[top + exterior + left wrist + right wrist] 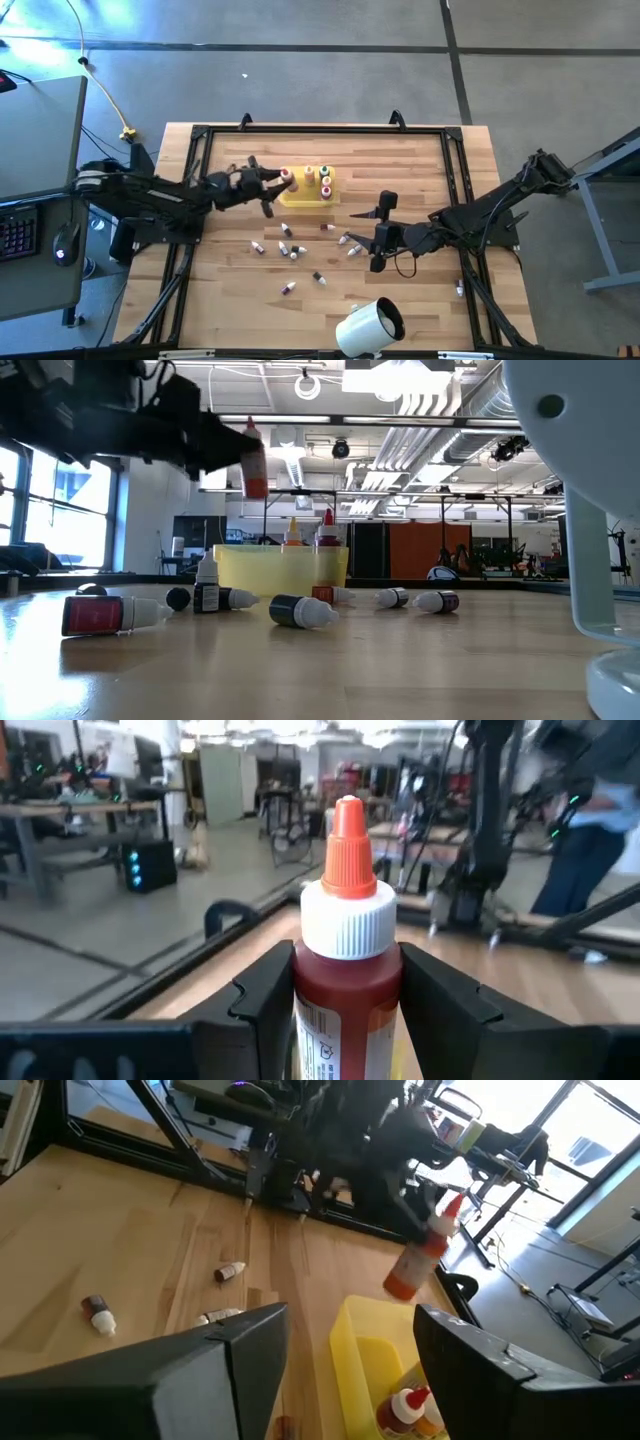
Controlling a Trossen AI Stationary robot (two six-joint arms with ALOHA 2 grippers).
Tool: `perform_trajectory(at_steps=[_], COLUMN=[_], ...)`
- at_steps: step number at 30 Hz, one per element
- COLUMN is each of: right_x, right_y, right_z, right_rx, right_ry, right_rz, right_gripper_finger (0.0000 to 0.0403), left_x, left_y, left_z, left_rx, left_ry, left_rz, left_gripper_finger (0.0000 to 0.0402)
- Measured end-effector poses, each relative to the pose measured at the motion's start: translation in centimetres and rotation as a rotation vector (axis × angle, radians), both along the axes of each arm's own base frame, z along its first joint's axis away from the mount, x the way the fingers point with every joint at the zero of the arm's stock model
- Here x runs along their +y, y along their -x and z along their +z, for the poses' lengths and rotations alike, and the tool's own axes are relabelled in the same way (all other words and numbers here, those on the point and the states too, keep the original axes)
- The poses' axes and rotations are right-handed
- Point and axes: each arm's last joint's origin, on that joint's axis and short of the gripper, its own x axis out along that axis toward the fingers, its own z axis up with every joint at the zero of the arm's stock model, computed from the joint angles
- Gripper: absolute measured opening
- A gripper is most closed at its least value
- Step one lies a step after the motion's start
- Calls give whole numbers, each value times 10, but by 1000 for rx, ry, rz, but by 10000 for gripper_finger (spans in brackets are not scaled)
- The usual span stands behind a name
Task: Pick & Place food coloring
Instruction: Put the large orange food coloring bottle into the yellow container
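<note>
My left gripper (283,180) is shut on a red food coloring bottle (347,960) with a white collar and an orange tip. It hangs in the air over the left end of the small yellow tray (300,197); the low view shows the bottle (254,465) well above the tray (280,570). A few bottles (325,180) stand upright in the tray. Several more bottles (290,250) lie on their sides on the wood in front of it. My right gripper (374,238) is open and empty, right of the tray, near the loose bottles (350,243). My left gripper pinches the red bottle's body just under the white collar (345,982) between its two fingers (270,990), one on each side. The fingers come in about level from the table's left. The bottle is lifted clear, roughly upright with its tip up (250,428).
A large white cylinder with a dark opening (368,328) lies near the table's near edge; it fills the right of the low view (590,510). A black frame (320,130) borders the wooden table. A desk with a keyboard and mouse (30,230) stands off the table's left.
</note>
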Motion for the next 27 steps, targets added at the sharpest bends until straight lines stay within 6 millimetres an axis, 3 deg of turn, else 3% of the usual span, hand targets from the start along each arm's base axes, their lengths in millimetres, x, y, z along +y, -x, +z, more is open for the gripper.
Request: perform_trajectory(at_steps=[5, 14, 21, 27], right_x=[0, 0, 0, 0], right_y=[0, 0, 0, 0], right_z=[0, -1, -1, -1], right_rx=[1, 7, 14, 13], right_ry=[0, 0, 3, 2], right_rz=[1, 9, 10, 9], right_gripper_finger=[209, 209, 209, 209], left_x=[4, 7, 11, 12], left_y=[-20, -37, -64, -71], left_z=[-13, -48, -53, -61], left_rx=[-16, -37, -30, 25], left_ry=[11, 71, 53, 70], left_rz=[49, 112, 114, 158], left_gripper_finger=[154, 154, 154, 154])
